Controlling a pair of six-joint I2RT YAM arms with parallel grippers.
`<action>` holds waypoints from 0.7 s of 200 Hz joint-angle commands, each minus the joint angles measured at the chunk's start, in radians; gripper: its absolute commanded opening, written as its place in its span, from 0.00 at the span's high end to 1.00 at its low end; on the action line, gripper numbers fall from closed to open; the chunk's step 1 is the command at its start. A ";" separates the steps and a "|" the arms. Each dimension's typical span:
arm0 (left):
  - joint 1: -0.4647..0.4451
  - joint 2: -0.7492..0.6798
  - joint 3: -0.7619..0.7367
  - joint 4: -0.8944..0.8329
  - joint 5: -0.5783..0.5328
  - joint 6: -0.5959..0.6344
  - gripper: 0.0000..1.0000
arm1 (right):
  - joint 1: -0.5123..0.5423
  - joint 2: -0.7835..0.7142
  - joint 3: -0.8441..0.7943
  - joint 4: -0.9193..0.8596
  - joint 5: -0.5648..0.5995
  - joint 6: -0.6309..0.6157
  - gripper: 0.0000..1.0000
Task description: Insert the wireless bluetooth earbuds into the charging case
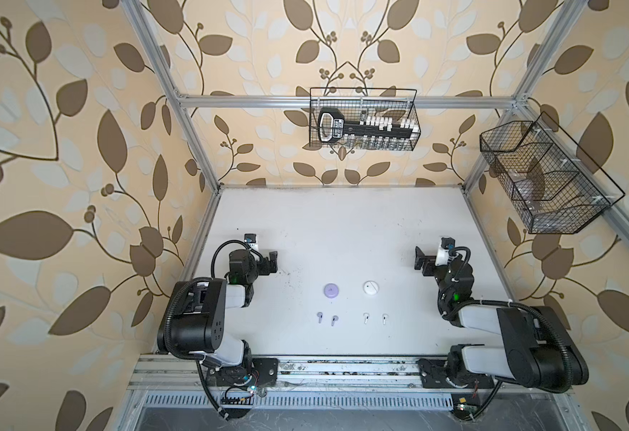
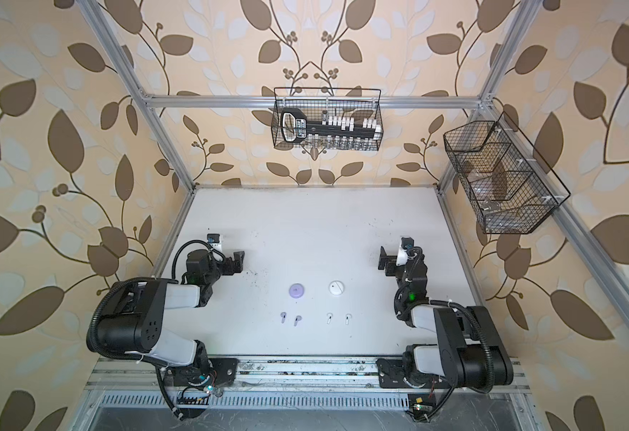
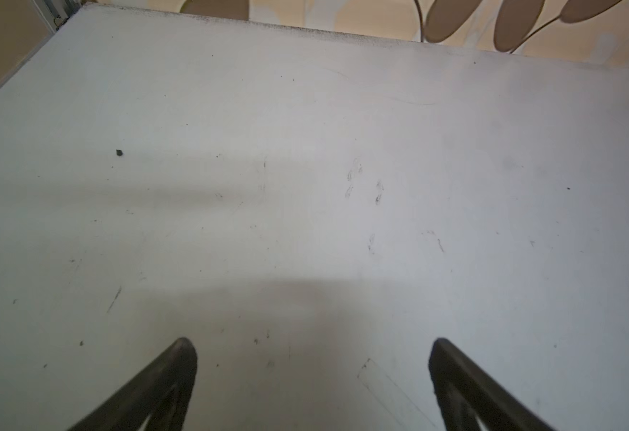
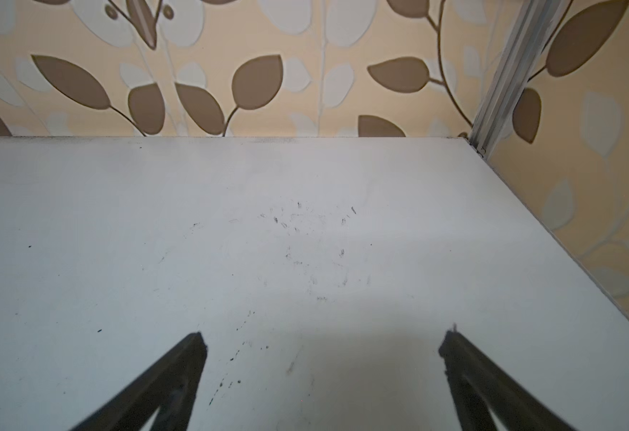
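Lilac earbuds (image 1: 319,317), two, lie loose on desk (image 1: 343,231) in row nearer my bases. White earbuds (image 1: 366,318), two, continue same row to right. All four apart, none touching.

Just behind row: lilac case (image 1: 331,290) behind lilac pair, white case (image 1: 371,288) behind white pair, both closed.

My left jaws spread wide, nothing between, well left of cases. My right jaws likewise spread and empty, well right. Both hover over bare desk.

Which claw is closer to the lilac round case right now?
Left. In a top view the left claw hangs behind and left of the lilac case; the right claw is farther off on the other side, past the white case.
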State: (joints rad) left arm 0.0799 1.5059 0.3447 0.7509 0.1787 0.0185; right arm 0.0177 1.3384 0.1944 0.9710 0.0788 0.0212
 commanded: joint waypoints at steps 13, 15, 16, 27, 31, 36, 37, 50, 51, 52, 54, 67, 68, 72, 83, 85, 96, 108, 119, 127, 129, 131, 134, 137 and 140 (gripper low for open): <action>0.009 -0.018 0.024 0.011 0.005 0.006 0.01 | 0.005 0.004 -0.007 0.025 0.014 -0.020 0.00; 0.009 -0.018 0.025 0.011 0.004 0.005 0.01 | 0.005 0.003 -0.007 0.025 0.013 -0.019 0.00; 0.009 -0.018 0.024 0.011 0.004 0.005 0.01 | 0.005 0.004 -0.007 0.025 0.013 -0.019 0.00; 0.008 -0.019 0.024 0.011 0.004 0.006 0.01 | 0.005 0.004 -0.007 0.025 0.014 -0.019 0.00; 0.009 -0.019 0.024 0.011 0.004 0.005 0.01 | 0.005 0.003 -0.007 0.025 0.012 -0.019 0.00; 0.009 -0.019 0.024 0.012 0.004 0.006 0.01 | 0.005 0.002 -0.007 0.025 0.013 -0.020 0.00; 0.009 -0.019 0.024 0.012 0.004 0.005 0.01 | 0.006 0.003 -0.007 0.025 0.014 -0.020 0.00; 0.009 -0.019 0.024 0.014 0.004 0.005 0.01 | 0.005 0.003 -0.009 0.025 0.015 -0.019 0.00; 0.009 -0.018 0.024 0.014 0.004 0.005 0.01 | 0.005 0.004 -0.008 0.025 0.015 -0.020 0.00; 0.009 -0.019 0.025 0.014 0.004 0.005 0.01 | 0.005 0.004 -0.008 0.025 0.014 -0.020 0.00; 0.009 -0.017 0.024 0.016 0.004 0.005 0.01 | 0.005 0.004 -0.009 0.025 0.015 -0.020 0.00; 0.009 -0.013 0.023 0.024 0.005 0.005 0.01 | 0.004 0.004 -0.008 0.025 0.015 -0.020 0.00; 0.009 -0.013 0.023 0.026 0.004 0.005 0.01 | 0.005 0.004 -0.008 0.025 0.015 -0.020 0.00; 0.009 -0.012 0.021 0.029 0.004 0.006 0.01 | 0.005 0.003 -0.008 0.025 0.015 -0.020 0.00; 0.009 -0.012 0.021 0.031 0.004 0.005 0.01 | 0.005 0.001 -0.007 0.024 0.015 -0.019 0.00; 0.009 -0.012 0.020 0.030 0.004 0.006 0.01 | 0.005 0.002 -0.007 0.024 0.014 -0.019 0.00; 0.009 -0.012 0.020 0.028 0.003 0.006 0.01 | 0.005 0.005 -0.007 0.025 0.012 -0.018 0.00; 0.009 -0.013 0.020 0.027 0.002 0.005 0.01 | 0.003 0.005 -0.008 0.025 0.013 -0.018 0.00; 0.008 -0.015 0.023 0.020 0.002 0.005 0.01 | 0.005 0.004 -0.009 0.024 0.014 -0.020 0.00; 0.009 -0.018 0.024 0.015 0.004 0.005 0.01 | 0.005 0.004 -0.009 0.025 0.014 -0.020 0.00; 0.009 -0.018 0.024 0.013 0.003 0.005 0.01 | 0.003 0.004 -0.009 0.025 0.015 -0.020 0.00; 0.008 -0.018 0.024 0.013 0.002 0.005 0.01 | 0.005 0.004 -0.009 0.025 0.014 -0.020 0.00; 0.009 -0.019 0.025 0.013 0.003 0.005 0.01 | 0.005 0.004 -0.009 0.025 0.015 -0.019 0.00; 0.009 -0.018 0.024 0.013 0.002 0.005 0.01 | 0.004 0.003 -0.009 0.025 0.015 -0.020 0.00; 0.008 -0.018 0.024 0.013 0.003 0.005 0.01 | 0.005 0.003 -0.009 0.025 0.015 -0.018 0.00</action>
State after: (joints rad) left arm 0.0799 1.5059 0.3447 0.7513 0.1783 0.0189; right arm 0.0177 1.3384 0.1944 0.9710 0.0788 0.0212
